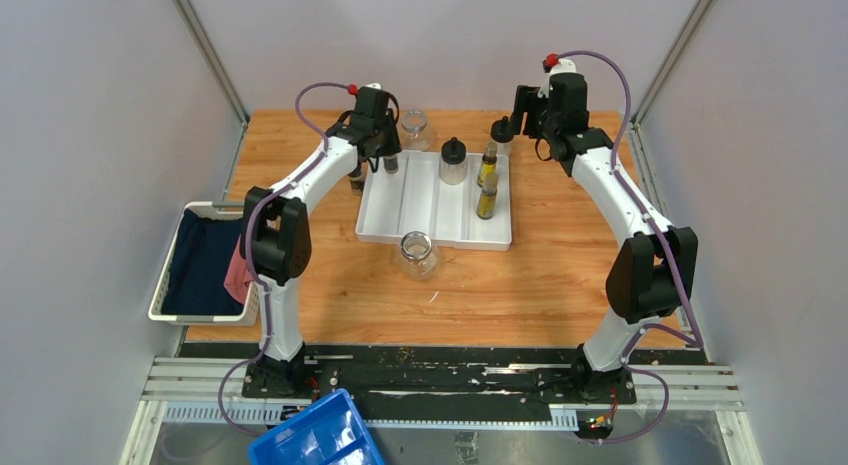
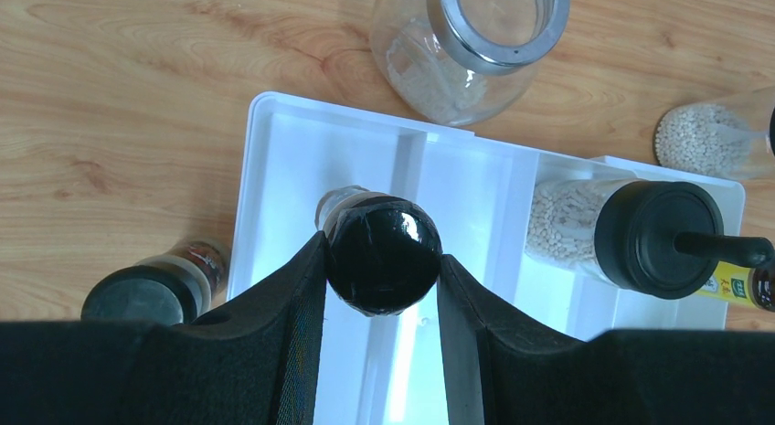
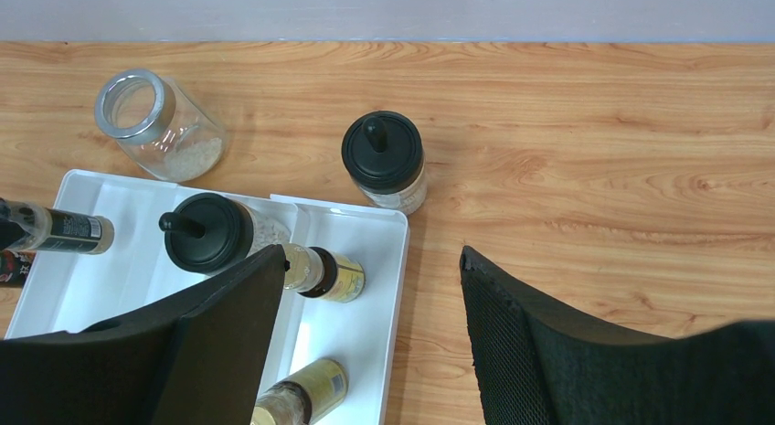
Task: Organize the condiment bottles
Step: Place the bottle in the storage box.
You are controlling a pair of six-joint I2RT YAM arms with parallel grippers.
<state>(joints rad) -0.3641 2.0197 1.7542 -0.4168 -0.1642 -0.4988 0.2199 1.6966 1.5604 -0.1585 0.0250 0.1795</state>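
My left gripper (image 2: 382,260) is shut on the black cap of a tiny dark shaker (image 2: 381,253) over the left compartment of the white tray (image 1: 385,220). The second shaker (image 2: 155,288) stands on the table just left of the tray. One round black-capped bottle (image 3: 210,231) and two yellow oil bottles (image 3: 324,272) (image 3: 302,398) stand in the tray. The other round bottle (image 3: 384,160) is on the table beyond the tray's far right corner. My right gripper (image 3: 370,260) hangs open above that corner, holding nothing. One glass jar (image 1: 414,128) stands behind the tray, another (image 1: 417,253) in front.
A white basket (image 1: 165,285) with dark blue and pink cloth sits at the table's left edge. A blue bin (image 1: 315,437) lies below the arm bases. Grey walls close in the table's sides and back.
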